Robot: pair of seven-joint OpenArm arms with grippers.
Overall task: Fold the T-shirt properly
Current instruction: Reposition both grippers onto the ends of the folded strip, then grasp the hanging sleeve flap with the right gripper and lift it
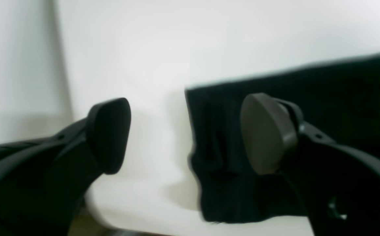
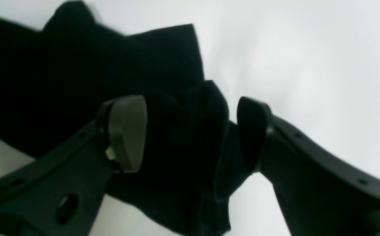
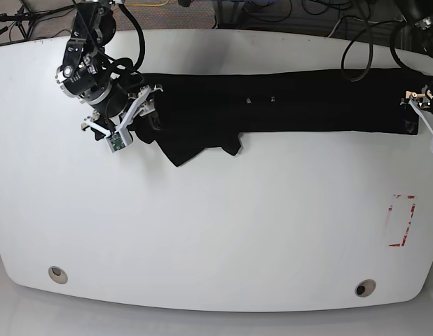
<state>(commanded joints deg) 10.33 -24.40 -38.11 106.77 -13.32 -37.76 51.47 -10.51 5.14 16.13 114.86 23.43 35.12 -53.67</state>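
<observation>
I see the white table [image 3: 216, 231] with the T-shirt [image 3: 286, 101] stretched as a long black band across its far half, long axis running side to side in the base view, a loose flap drooping toward the near edge at one end. My right gripper [image 2: 190, 134] sits at that bunched end, jaws spread apart with cloth lying between them, not clamped. My left gripper [image 1: 185, 134] is at the opposite end, jaws also wide apart, one pad [image 1: 268, 134] over the shirt's corner.
</observation>
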